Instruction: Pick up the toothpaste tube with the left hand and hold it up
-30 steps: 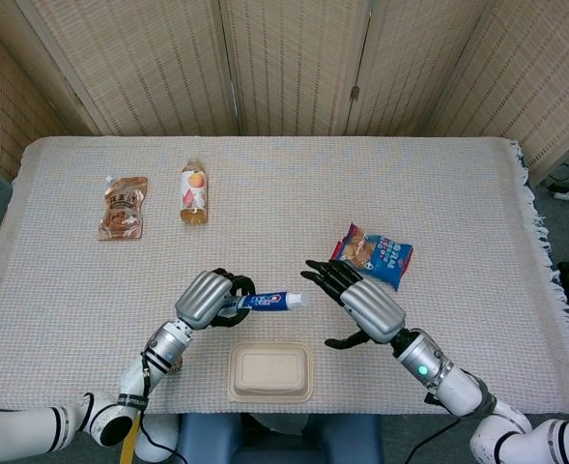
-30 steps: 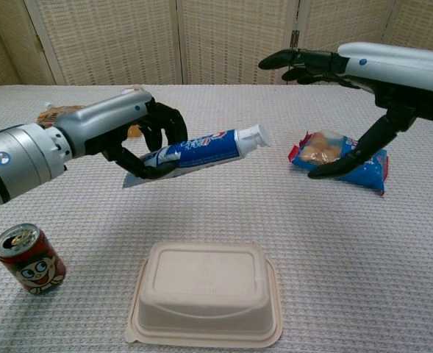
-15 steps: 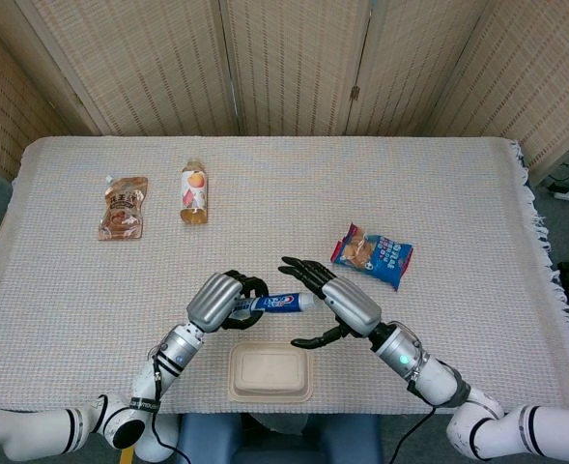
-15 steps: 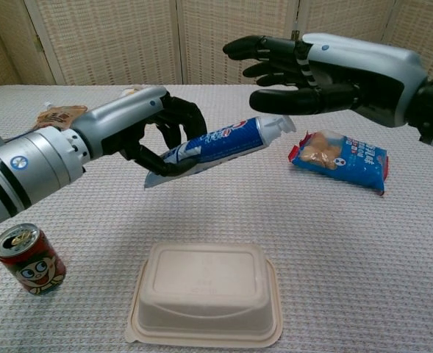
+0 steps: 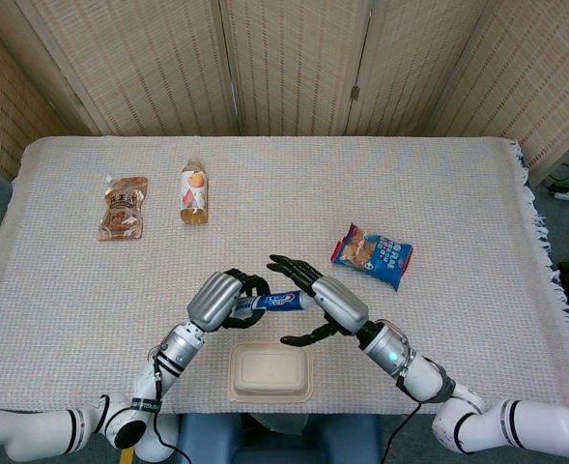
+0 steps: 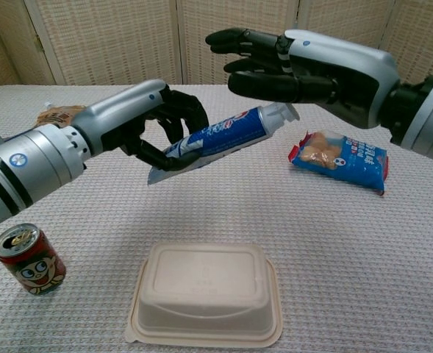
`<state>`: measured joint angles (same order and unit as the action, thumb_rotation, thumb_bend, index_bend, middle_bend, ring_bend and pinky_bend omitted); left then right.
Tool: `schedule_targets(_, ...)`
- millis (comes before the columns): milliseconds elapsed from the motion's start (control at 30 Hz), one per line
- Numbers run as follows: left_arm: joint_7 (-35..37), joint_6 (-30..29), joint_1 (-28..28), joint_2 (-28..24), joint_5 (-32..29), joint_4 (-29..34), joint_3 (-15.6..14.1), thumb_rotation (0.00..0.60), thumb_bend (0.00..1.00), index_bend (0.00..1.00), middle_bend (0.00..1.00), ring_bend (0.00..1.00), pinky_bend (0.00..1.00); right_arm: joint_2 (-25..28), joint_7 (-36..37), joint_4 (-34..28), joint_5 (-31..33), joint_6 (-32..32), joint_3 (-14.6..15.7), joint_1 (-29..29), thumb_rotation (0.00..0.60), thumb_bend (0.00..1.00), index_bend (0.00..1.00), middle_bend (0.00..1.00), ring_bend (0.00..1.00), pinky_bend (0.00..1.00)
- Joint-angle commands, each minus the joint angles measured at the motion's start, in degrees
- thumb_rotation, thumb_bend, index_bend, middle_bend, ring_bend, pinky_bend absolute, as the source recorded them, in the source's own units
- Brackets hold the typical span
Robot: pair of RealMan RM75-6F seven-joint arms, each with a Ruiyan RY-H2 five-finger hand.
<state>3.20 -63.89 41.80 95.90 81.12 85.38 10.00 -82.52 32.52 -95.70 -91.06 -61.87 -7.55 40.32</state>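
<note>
— From overhead, what can you read?

— Hardly anything. The toothpaste tube (image 5: 272, 302) is blue and white, its lettering too small. It sits off the table (image 5: 477, 193), above the near edge's middle, gripped by the left hand (image 5: 218, 298) with fingers wrapped round its flat end. The right hand (image 5: 315, 296) has its fingers spread wide and holds nothing, hovering at the cap end; whether it touches, I cannot tell. Behind the tube's cap end lies a blue snack bag (image 5: 375, 255); near the far left corner a brown pouch (image 5: 123, 207) and a small bottle (image 5: 194, 191) with a peach picture.

— And from the chest camera?

— The tube (image 6: 223, 134) tilts cap-up, red and white lettering unreadable. The left hand (image 6: 154, 121) curls tightly about it; the right hand (image 6: 290, 65) stays open just above the cap. A beige lidded container (image 6: 205, 292) sits at the near edge, a red can (image 6: 29, 259) with a cartoon face beside it.
</note>
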Motion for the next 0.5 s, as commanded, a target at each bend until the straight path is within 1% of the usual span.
schedule_targets(33, 0.87, -0.47, -0.16, -0.07, 0.6, -0.15, 0.01, 0.6, 0.71, 0.74, 0.76, 0.66, 0.44, -0.3, 0.69, 0.46, -0.2, -0.61, 0.04, 0.0, 0.27, 0.15, 0.0, 0.0, 0.0, 0.0)
schedule_targets(267, 2.28, -0.99, -0.4, -0.22, 0.95, -0.23, 0.24, 0.6, 0.72, 0.74, 0.76, 0.66, 0.44, -0.71, 1.15, 1.11, 0.19, -0.92, 0.12, 0.11, 0.27, 0.15, 0.0, 0.0, 0.0, 0.0)
schedule_targets(500, 3.1, -0.36, -0.36, -0.02, 0.15, 0.14, 0.56, 0.6, 0.72, 0.74, 0.76, 0.66, 0.44, -2.96, 1.27, 2.21, 0.39, -1.31, -0.46, 0.82, 0.268, 0.15, 0.0, 0.0, 0.0, 0.0)
